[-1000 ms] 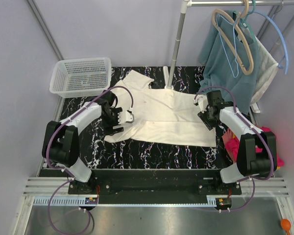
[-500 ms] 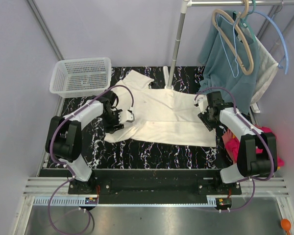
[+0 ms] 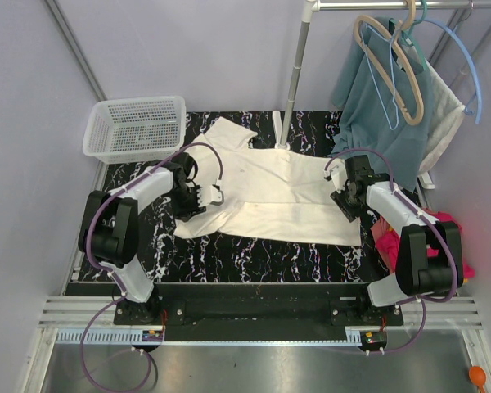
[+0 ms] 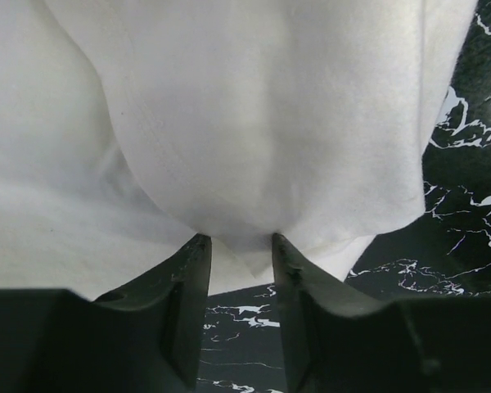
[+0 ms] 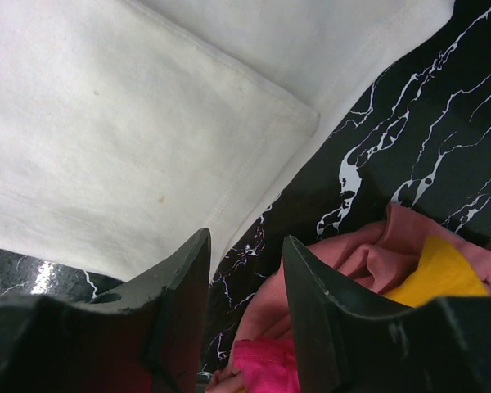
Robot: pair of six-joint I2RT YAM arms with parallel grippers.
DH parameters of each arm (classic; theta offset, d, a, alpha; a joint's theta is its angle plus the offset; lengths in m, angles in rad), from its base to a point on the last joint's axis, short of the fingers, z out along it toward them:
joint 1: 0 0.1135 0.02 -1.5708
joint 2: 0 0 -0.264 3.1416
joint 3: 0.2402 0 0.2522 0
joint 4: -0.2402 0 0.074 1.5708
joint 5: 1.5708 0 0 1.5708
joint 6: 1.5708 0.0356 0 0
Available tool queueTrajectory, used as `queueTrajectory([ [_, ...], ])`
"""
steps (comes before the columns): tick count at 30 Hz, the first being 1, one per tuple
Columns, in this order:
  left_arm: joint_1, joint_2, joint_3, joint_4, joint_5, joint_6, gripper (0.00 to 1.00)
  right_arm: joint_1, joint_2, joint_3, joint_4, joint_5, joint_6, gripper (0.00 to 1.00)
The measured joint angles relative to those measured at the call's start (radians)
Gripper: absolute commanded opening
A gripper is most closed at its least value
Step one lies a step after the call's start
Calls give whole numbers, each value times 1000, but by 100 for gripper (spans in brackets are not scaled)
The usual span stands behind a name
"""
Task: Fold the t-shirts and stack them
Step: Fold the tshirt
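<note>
The cream t-shirt [image 3: 270, 192] lies spread on the black marble table [image 3: 254, 254]. My left gripper [image 3: 198, 201] is at the shirt's left edge. In the left wrist view [image 4: 237, 246] its jaws stand apart, with a raised fold of the cream t-shirt [image 4: 254, 123] between the tips. My right gripper [image 3: 342, 201] is open and empty over the shirt's right corner [image 5: 106, 123], and shows in the right wrist view [image 5: 245, 246]. The pink t-shirt [image 5: 270, 368] and the orange one [image 5: 442, 270] lie bunched at the table's right edge [image 3: 386, 237].
A white mesh basket [image 3: 135, 127] stands at the back left. A metal rack pole [image 3: 295, 74] rises behind the shirt. A teal garment [image 3: 376, 106] and empty hangers [image 3: 393, 65] hang at the back right.
My left gripper has moved slightly down and partly closed at the shirt's left edge. My right gripper has barely moved.
</note>
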Motion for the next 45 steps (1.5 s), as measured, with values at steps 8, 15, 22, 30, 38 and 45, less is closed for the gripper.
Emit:
queueTrajectory([
  [8,4,0,-18,3,-3,-4,0,0,0,-13,11,0,5,47],
  [15,6,-3,-21,2,-21,-5,45,0,0,-17,19,0,9,47],
  [22,21,-41,-17,-31,-24,5,52,0,0,-24,22,-1,13,47],
  [30,27,-22,28,-103,6,17,55,4,0,-24,23,0,16,47],
  [38,27,74,56,-120,32,18,57,5,0,-27,25,0,16,47],
  [45,27,90,81,-127,67,13,43,6,0,-35,25,1,16,47],
])
